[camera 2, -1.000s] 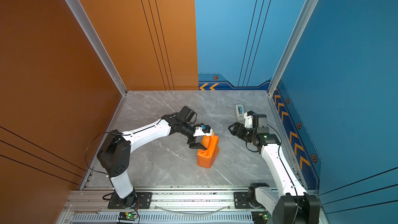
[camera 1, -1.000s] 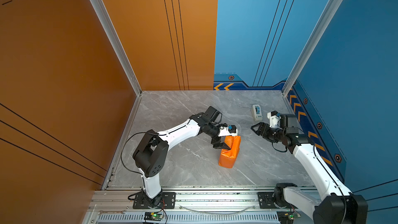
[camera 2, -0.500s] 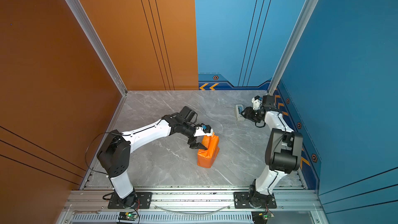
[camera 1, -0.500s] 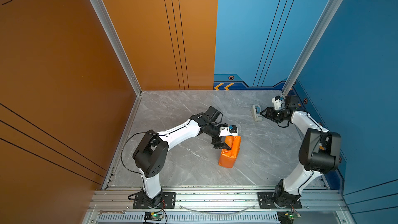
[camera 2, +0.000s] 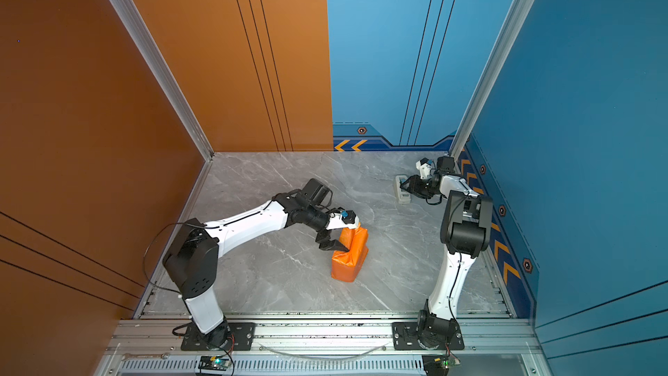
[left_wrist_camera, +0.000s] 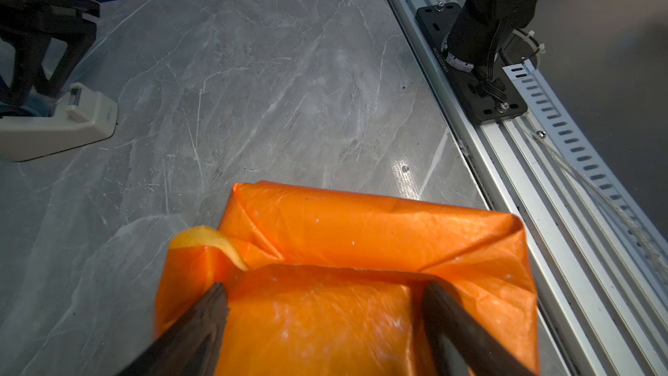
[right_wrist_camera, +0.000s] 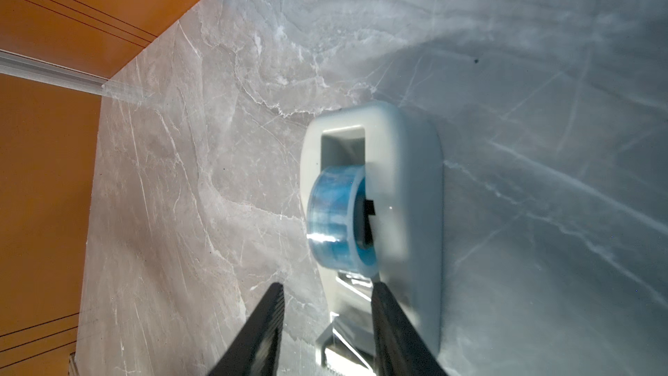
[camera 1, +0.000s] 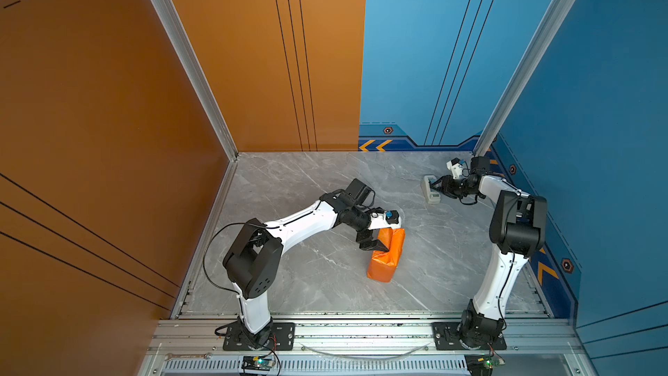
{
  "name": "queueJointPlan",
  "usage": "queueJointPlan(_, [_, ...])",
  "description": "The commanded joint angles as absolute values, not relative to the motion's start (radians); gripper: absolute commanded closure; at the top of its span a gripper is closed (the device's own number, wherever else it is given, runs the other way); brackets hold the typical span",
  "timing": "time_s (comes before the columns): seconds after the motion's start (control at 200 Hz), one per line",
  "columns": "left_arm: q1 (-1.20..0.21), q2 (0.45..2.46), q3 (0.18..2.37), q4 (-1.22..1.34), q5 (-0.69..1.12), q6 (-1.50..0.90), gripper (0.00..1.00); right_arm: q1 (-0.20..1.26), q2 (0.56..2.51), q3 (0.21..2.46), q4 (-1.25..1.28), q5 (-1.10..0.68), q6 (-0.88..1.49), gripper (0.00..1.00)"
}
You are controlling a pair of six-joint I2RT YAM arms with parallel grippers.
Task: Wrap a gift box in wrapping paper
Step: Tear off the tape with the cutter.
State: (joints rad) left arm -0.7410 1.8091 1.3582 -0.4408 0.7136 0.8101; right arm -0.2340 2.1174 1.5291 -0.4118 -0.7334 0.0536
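The wrapping paper (camera 1: pixel 388 260) (camera 2: pixel 352 260) stands as a glossy orange folded parcel on the marble table, a pale yellow edge curling at one corner (left_wrist_camera: pixel 213 238). The gift box is hidden inside it. My left gripper (camera 1: pixel 379 244) (left_wrist_camera: pixel 325 287) is shut on the parcel's upper end, one dark finger (left_wrist_camera: pixel 209 305) against each side. My right gripper (camera 1: pixel 439 186) (right_wrist_camera: pixel 325 289) hovers at the cutter end of the tape dispenser (camera 1: pixel 430 193) (right_wrist_camera: pixel 405 175). Its jaws stand partly open around the loose clear tape end.
The white dispenser with its blue roll (camera 2: pixel 402 193) (left_wrist_camera: pixel 54 121) sits at the back right near the blue wall. An aluminium rail (camera 1: pixel 361 330) runs along the table's front edge and carries both arm bases. A wrench (camera 1: pixel 188 356) lies on the frame below.
My right arm has swung from the middle right of the table back to the tape dispenser, and its jaws have narrowed. The left gripper and the orange parcel have not moved.
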Motion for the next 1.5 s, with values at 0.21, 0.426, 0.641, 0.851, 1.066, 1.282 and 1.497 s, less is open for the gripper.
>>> queueJointPlan(0.21, [-0.751,1.871,1.326,-0.567,0.577,0.790,0.15,-0.226,2.192,1.634,-0.549,-0.738,-0.033,0.52])
queueJointPlan(0.426, [-0.749,1.874,1.327,-0.568,0.577,0.793,0.15,-0.222,2.226,1.672,-0.630,-0.752,-0.073,0.54])
queueJointPlan(0.641, [-0.748,1.879,1.332,-0.566,0.579,0.798,0.15,-0.208,2.244,1.710,-0.712,-0.701,-0.104,0.55])
queueJointPlan(0.851, [-0.746,1.876,1.328,-0.569,0.579,0.801,0.15,-0.226,2.283,1.757,-0.776,-0.728,-0.101,0.54])
queueJointPlan(1.066, [-0.745,1.876,1.331,-0.567,0.577,0.804,0.15,-0.229,2.286,1.768,-0.814,-0.672,-0.107,0.51])
queueJointPlan(1.282, [-0.745,1.875,1.333,-0.569,0.575,0.805,0.15,-0.213,2.280,1.760,-0.829,-0.600,-0.114,0.51])
queueJointPlan(1.497, [-0.747,1.874,1.335,-0.567,0.574,0.807,0.15,-0.190,2.253,1.773,-0.849,-0.490,-0.106,0.51])
